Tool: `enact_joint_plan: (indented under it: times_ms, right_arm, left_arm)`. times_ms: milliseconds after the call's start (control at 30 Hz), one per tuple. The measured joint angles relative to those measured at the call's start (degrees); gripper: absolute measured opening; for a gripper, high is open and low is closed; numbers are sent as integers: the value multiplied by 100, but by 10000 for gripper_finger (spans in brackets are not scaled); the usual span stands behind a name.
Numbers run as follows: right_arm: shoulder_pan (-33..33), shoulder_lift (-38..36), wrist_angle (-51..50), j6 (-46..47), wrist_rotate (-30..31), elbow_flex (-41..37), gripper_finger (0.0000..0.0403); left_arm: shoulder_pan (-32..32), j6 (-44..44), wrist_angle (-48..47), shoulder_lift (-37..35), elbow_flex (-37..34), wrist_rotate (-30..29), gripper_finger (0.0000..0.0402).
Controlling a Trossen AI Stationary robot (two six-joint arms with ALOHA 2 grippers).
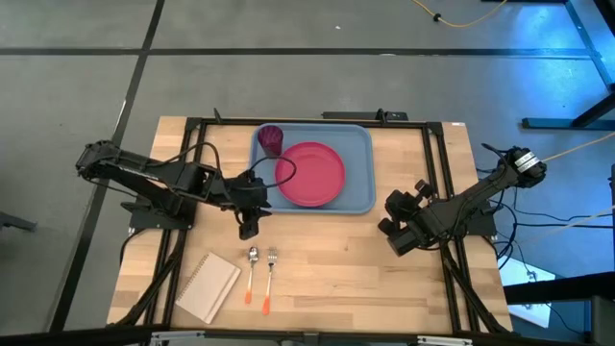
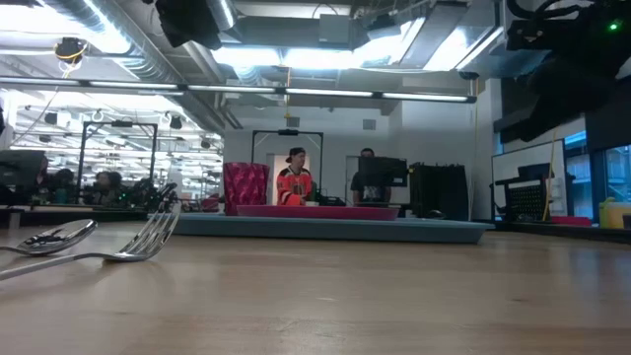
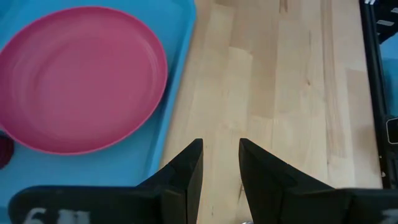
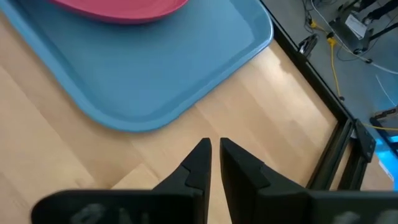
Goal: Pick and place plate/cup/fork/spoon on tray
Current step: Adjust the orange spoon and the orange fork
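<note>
The light blue tray lies at the table's far middle. On it are the pink-red plate, lying flat, and the dark red cup, upright at the tray's far left corner. The spoon and the fork lie side by side on the table near the front, orange handles toward the near edge. My left gripper is open and empty by the tray's near left corner, just beyond the spoon and fork. My right gripper is shut and empty, right of the tray's near right corner.
A white spiral notebook lies at the near left, left of the spoon. Black frame rails run along the table's sides and far edge. Bare wood lies between the cutlery and my right gripper. People show in the room beyond the table.
</note>
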Motion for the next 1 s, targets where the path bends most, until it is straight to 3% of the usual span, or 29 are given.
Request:
enact_joint_plan:
  times_ms: [167,300,567,700,833,1000]
  right_arm:
    - [0,0,62,2,-42,0,39]
    - [0,0,60,-17,-39,0,39]
    - [0,0,-22,-35,-42,0,39]
    - [0,0,-27,-32,-216,0,39]
    - [0,0,71,-8,-671,0,39]
    - [0,0,483,1,-765,0,39]
  left_arm:
    - [0,216,3,0,0,-53,96]
    - [4,644,240,2,-2,-504,96]
    - [5,49,492,2,-2,-772,96]
    - [7,170,478,2,-2,-926,96]
    - [147,527,478,2,-2,-773,96]
    - [681,849,477,2,-2,-314,96]
